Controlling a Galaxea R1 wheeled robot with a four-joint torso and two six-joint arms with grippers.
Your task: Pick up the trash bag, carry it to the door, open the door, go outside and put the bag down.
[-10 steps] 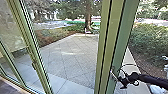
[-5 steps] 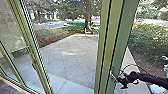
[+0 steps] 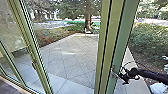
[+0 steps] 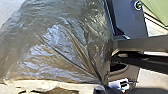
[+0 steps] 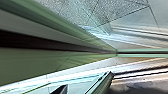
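Observation:
Beside the door's green frame (image 3: 112,42) in the head view is my right gripper (image 3: 118,75), close to a small metal fitting at the frame's edge. Whether it touches that fitting I cannot tell. The same green frame (image 5: 50,60) runs lengthwise through the right wrist view. A dark, shiny trash bag (image 4: 57,47) is large in the left wrist view. Its folds draw together at my left gripper (image 4: 102,83), which is shut on the gathered plastic.
Another green-framed glass panel (image 3: 30,50) stands at the left. Beyond the frames lies a paved yard (image 3: 72,55), with bushes (image 3: 150,42) on the right and a tree trunk (image 3: 88,15) farther back.
My right arm's wrist has shifted slightly up and to the right beside the green frame. The frames and the yard look the same.

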